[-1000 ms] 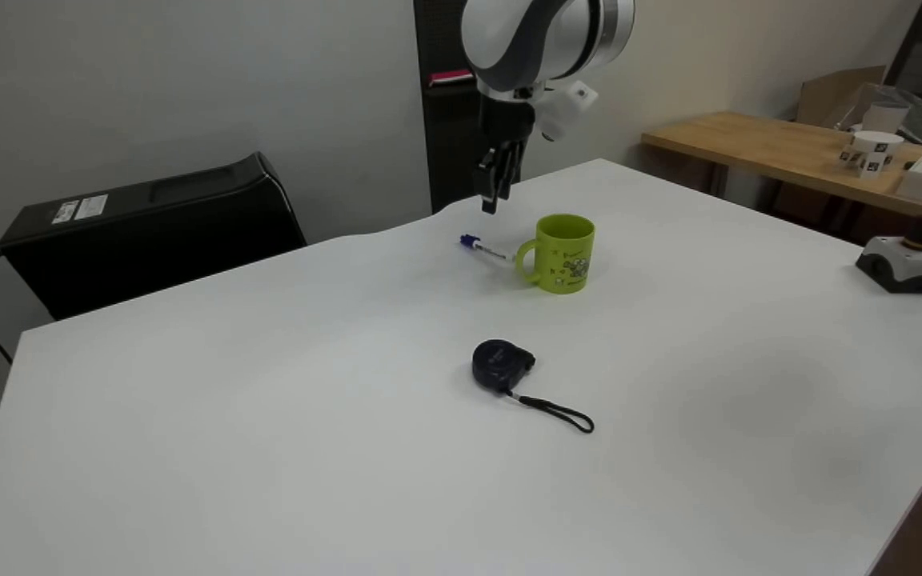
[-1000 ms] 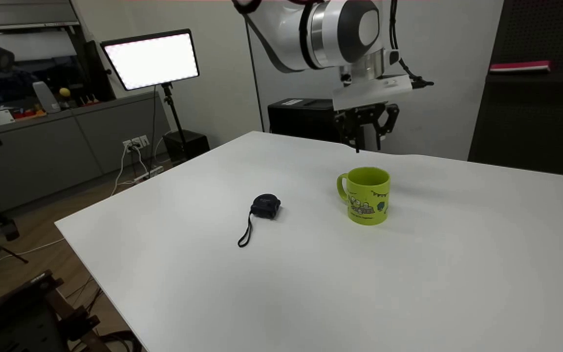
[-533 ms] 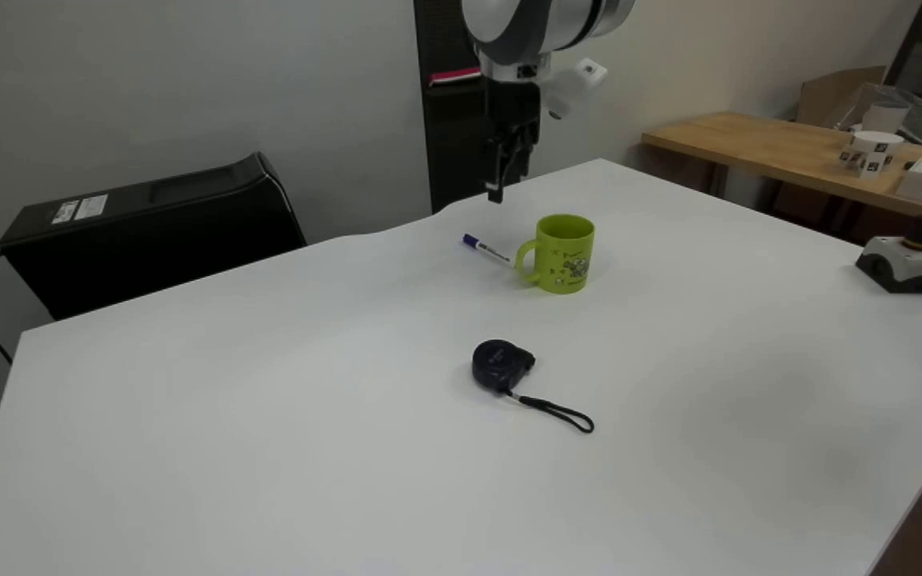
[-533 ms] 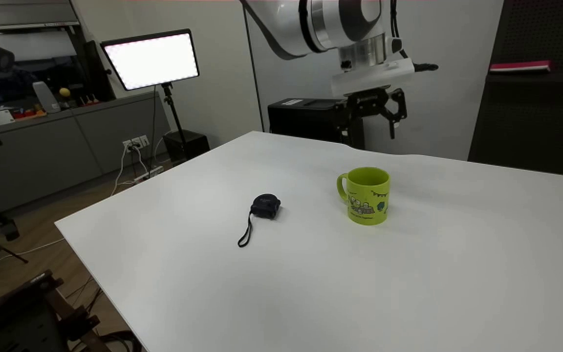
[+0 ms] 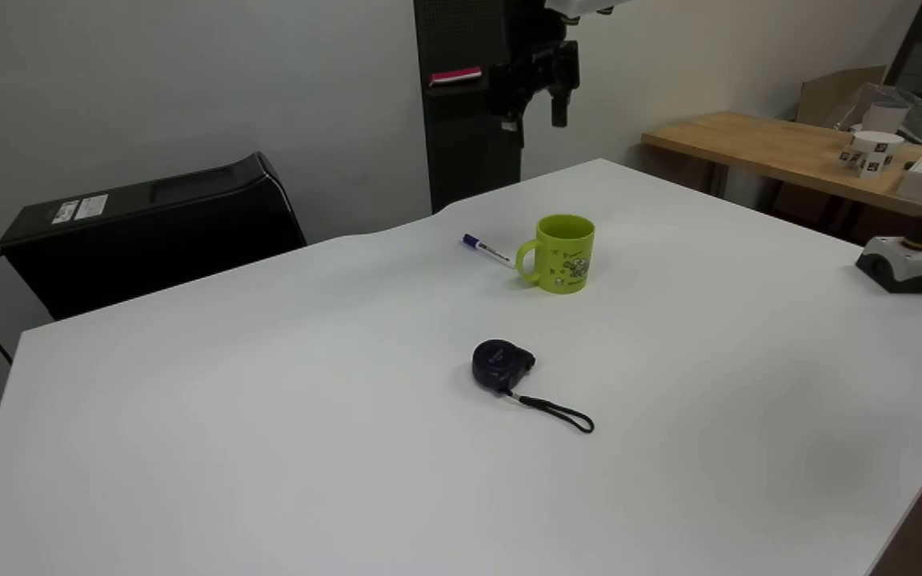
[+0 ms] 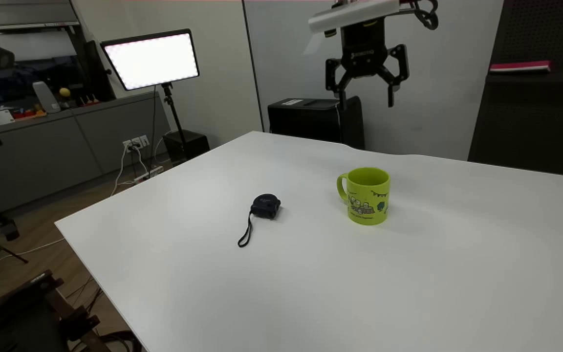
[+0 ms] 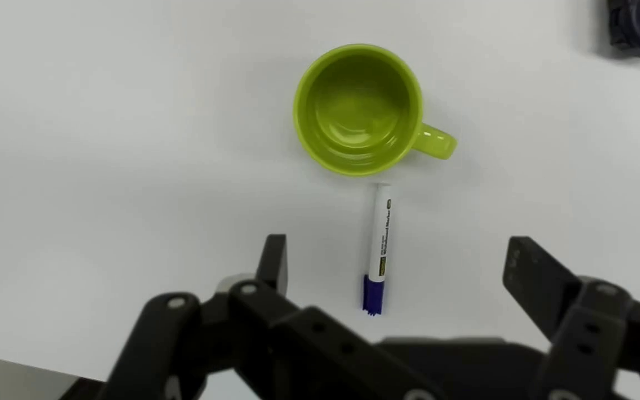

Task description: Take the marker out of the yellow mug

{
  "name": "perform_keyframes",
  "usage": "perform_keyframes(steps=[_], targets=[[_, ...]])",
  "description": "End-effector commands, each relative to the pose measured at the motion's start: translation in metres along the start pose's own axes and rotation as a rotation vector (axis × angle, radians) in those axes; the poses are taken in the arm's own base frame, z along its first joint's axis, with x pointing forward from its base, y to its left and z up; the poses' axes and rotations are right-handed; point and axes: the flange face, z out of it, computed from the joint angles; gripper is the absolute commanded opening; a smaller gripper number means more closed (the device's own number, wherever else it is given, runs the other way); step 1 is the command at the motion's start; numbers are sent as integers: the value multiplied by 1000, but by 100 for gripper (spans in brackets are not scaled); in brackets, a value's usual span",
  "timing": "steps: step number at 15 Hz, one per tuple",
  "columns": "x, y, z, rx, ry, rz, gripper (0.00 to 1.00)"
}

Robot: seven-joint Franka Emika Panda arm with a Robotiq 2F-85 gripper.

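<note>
The yellow mug (image 5: 565, 252) stands upright on the white table in both exterior views. Looking down into the mug (image 7: 358, 110) in the wrist view, I see a bare interior. A white marker with a purple-blue cap (image 7: 378, 244) lies flat on the table beside the mug, its plain end close to the mug's base. In an exterior view the marker (image 5: 489, 250) lies on the handle side; the mug (image 6: 368, 195) hides it in an exterior view. High above the table, my gripper (image 6: 366, 103) is wide open, nothing between its fingers (image 7: 273, 264).
A black tape measure with a wrist cord (image 5: 501, 366) lies on the table nearer the camera. A grey control box with a black knob (image 5: 909, 262) sits at the table's right side. The table's far edge (image 6: 408, 155) runs behind the mug.
My gripper has opened wide and risen well above the table, turning as it went. The marker has settled flat on the table, shifting slightly. The mug has stayed put.
</note>
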Motion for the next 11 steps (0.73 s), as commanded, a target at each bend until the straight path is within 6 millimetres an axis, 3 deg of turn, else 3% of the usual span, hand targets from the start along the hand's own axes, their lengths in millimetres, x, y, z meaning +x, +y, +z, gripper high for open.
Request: perform_keyframes(steps=[1, 4, 5, 11], targets=[[-12, -10, -12, 61, -23, 184, 100], [-17, -20, -12, 130, -28, 233, 100], [-7, -12, -4, 96, -15, 183, 100], [-10, -18, -4, 118, -23, 193, 100]])
